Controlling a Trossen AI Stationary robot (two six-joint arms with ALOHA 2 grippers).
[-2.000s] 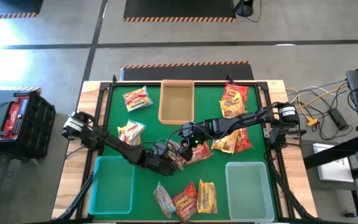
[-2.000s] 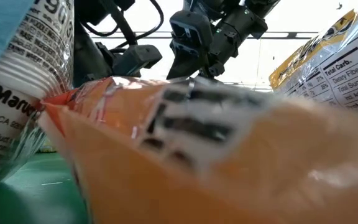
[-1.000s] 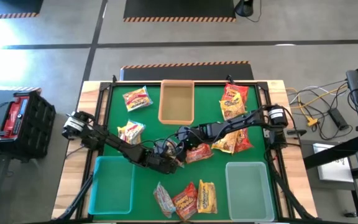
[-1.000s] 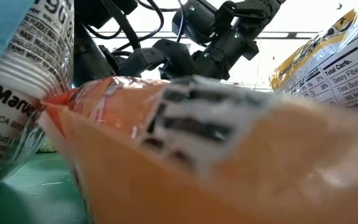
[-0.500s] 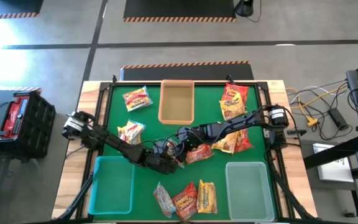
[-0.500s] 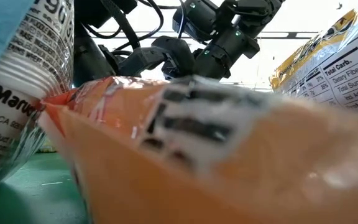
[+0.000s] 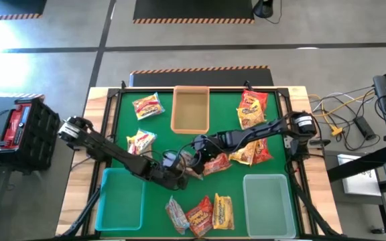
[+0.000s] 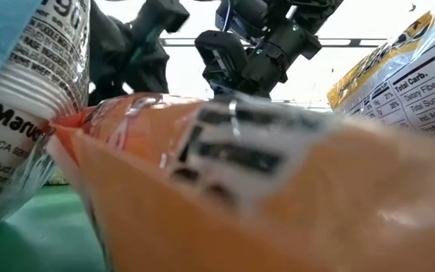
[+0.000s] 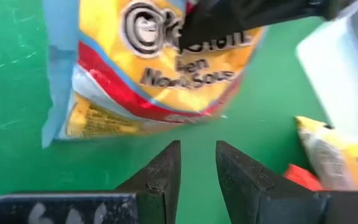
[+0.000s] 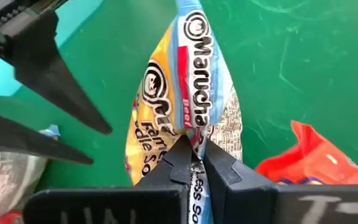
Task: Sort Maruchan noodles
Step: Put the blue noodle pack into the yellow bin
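A robotics lab or workshop: bare concrete floor with hazard-striped mats (black, orange-edged), a black toolbox beyond the left gripper, loose cables on the opposite side.

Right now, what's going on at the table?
The right end effector has pinched shut on a yellow noodle packet near the middle of the green table. The left end effector sits just beside that packet with a narrow gap between its fingers, holding nothing. Other packets lie scattered about, including a red packet close by. The tan tray, teal tray and clear tray all look unfilled.
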